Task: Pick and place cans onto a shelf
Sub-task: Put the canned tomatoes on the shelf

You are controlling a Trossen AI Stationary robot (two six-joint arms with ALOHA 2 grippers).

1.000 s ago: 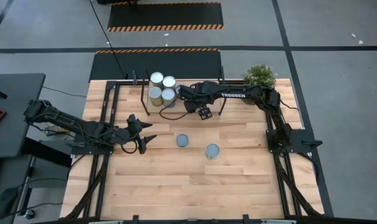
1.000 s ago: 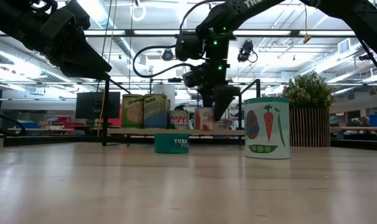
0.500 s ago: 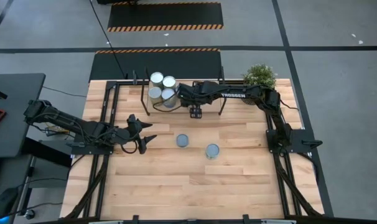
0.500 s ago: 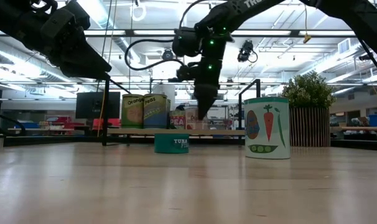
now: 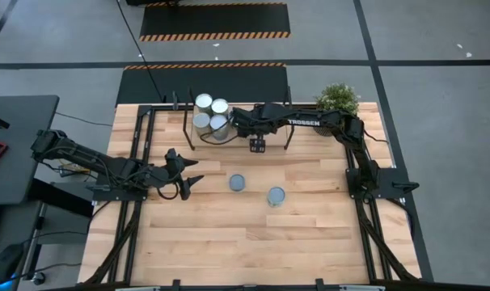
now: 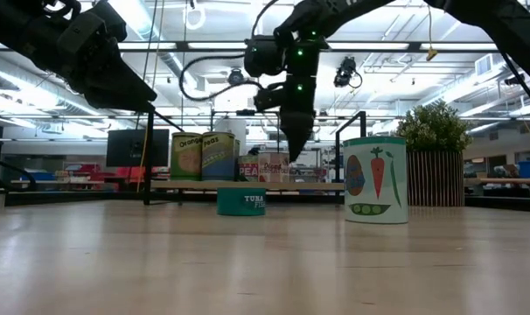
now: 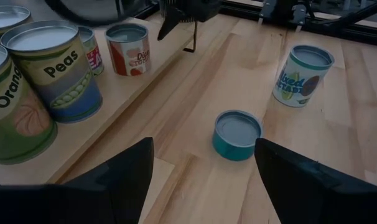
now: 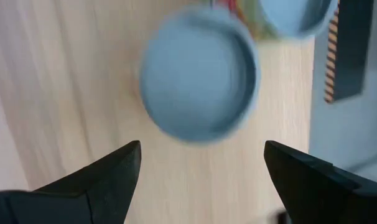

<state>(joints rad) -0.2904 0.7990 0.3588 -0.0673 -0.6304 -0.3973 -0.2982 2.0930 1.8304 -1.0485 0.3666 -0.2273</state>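
At table's far edge: shelf [image 5: 229,139] carries six cans [image 5: 210,114]. Right tool [image 5: 258,145] above shelf, jaws wide, empty. Left tool [image 5: 188,172] near left edge, part open, empty. Left to place: tuna can [image 5: 238,183], mixed-vegetable can [image 5: 276,196], mid-table.

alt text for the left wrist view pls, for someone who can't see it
Past the open left gripper, a short teal can and a taller can stand on the wooden table. Labelled cans line the shelf alongside.
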